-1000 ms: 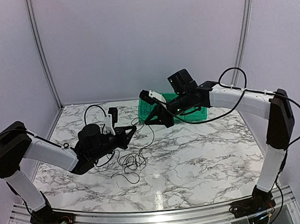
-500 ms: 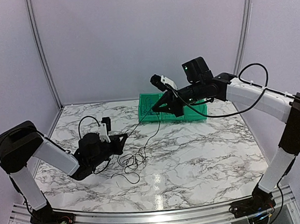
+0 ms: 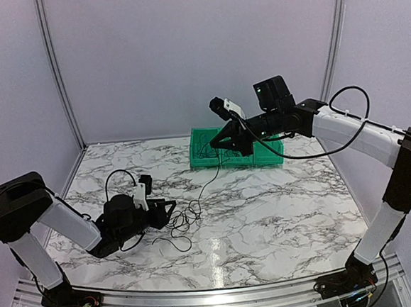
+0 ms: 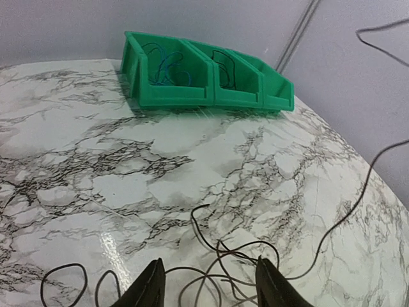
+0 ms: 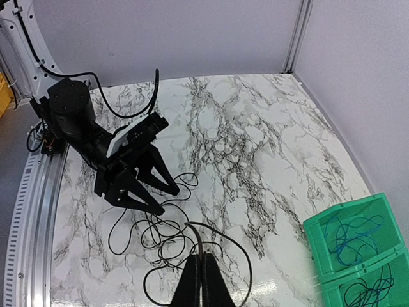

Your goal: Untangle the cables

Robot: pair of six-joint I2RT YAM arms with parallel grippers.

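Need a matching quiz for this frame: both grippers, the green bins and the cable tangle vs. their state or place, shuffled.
Things:
1. left gripper
2. right gripper
3. green bins
4. cable tangle

States or places:
A. at the far edge of the table, coiled wires inside
B. shut on a strand, held high
C. loose loops lying flat near the left arm
D. open, low at the tangle's edge

Pairs: 1-D, 2-B, 3-A, 4-C
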